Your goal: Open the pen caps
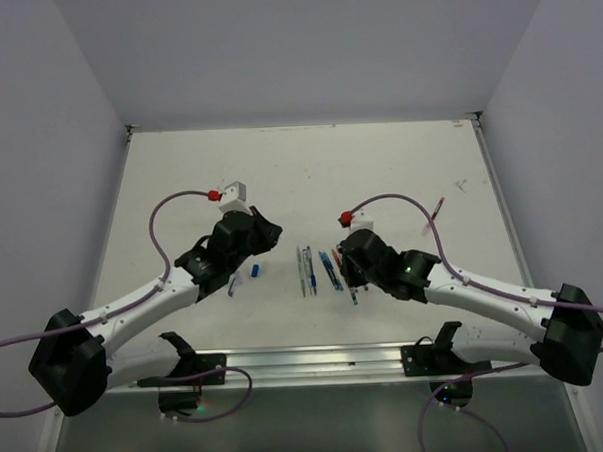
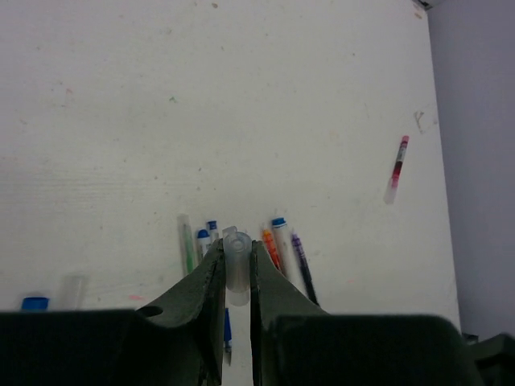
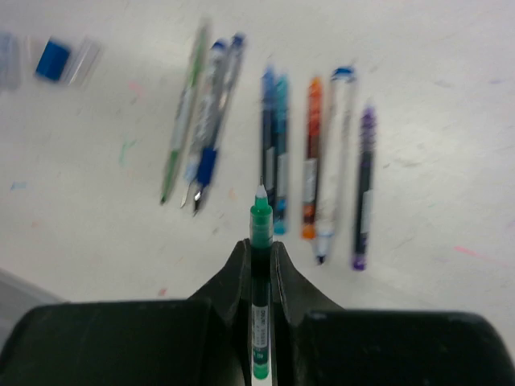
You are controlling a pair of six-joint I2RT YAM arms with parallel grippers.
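Note:
My left gripper (image 2: 237, 249) is shut on a short clear tube-shaped pen cap (image 2: 238, 269) and holds it above the row of pens; it also shows in the top view (image 1: 265, 236). My right gripper (image 3: 259, 245) is shut on a green pen (image 3: 260, 221) whose bare tip points forward with no cap on it; it also shows in the top view (image 1: 346, 271). A loose blue cap (image 3: 54, 60) lies on the table at the left, seen also in the left wrist view (image 2: 35, 303) and the top view (image 1: 255, 272). A clear cap (image 2: 74, 289) lies beside it.
Several pens lie side by side on the white table (image 1: 309, 176) between the arms: a green one (image 3: 183, 121), blue ones (image 3: 273, 141), an orange one (image 3: 312, 157), a white one (image 3: 335, 161), a purple one (image 3: 364, 181). A pink pen (image 2: 397, 169) lies apart at the right.

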